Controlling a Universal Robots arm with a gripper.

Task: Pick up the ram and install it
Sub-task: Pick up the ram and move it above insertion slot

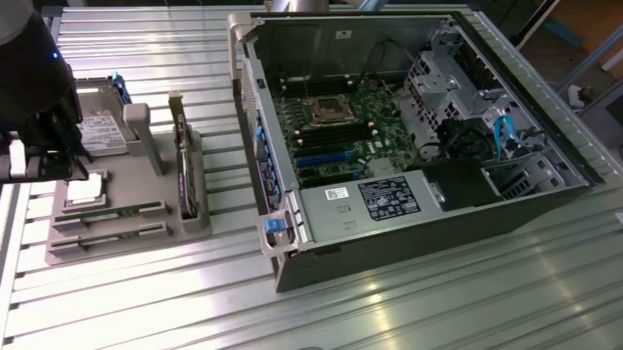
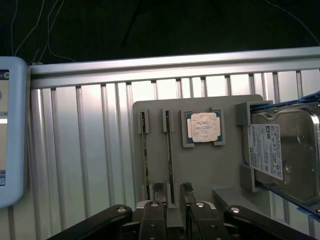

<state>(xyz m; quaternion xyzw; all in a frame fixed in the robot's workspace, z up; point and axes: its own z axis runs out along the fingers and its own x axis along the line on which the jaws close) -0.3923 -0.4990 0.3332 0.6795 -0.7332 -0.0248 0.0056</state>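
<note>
Two green ram sticks lie on edge in slots of the grey holder (image 1: 117,248). The one nearer the CPU chip (image 2: 203,126) is ram (image 1: 109,213) (image 2: 169,155); the other ram (image 1: 109,235) (image 2: 145,155) lies parallel beside it. My gripper (image 2: 173,192) (image 1: 60,173) hangs well above the holder. It is open, and its fingertips (image 2: 159,190) are well above the end of the stick nearer the chip, not touching it. Nothing is held.
A silver hard drive (image 2: 280,150) (image 1: 102,131) and an upright expansion card (image 1: 180,168) share the holder. The open computer case (image 1: 409,117) lies at the exterior view's right, motherboard (image 1: 336,135) exposed. A pale device (image 2: 10,130) sits on the ribbed metal table (image 1: 409,306).
</note>
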